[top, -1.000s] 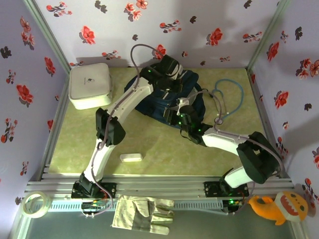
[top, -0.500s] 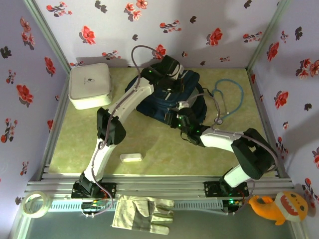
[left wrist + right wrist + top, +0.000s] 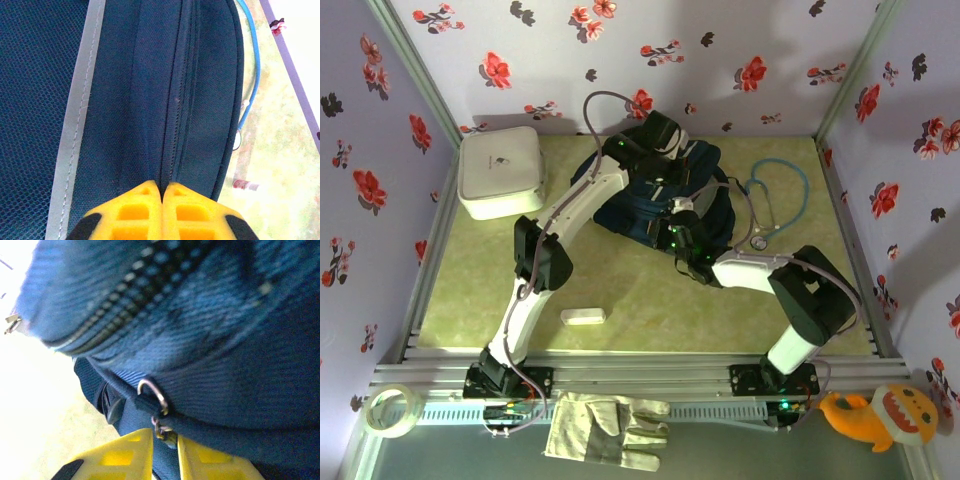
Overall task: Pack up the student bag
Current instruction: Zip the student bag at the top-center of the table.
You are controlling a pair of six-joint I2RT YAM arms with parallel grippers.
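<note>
Floral-papered walls (image 3: 740,40) close in a green worktop (image 3: 620,290), and the student bag (image 3: 632,212) lies at its far middle. The left end effector (image 3: 162,186) sits at the bag's zip seam, its yellow fingers pressed together. The right end effector (image 3: 165,436) is at the bag's near edge, fingers almost together about a metal zip pull (image 3: 156,405); whether they pinch it I cannot tell. Just right of the bag lies a blue stethoscope (image 3: 758,242); a white box (image 3: 500,172) sits at the far left.

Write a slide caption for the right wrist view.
Right hand straddles a metal zipper pull on the navy bag.
</note>
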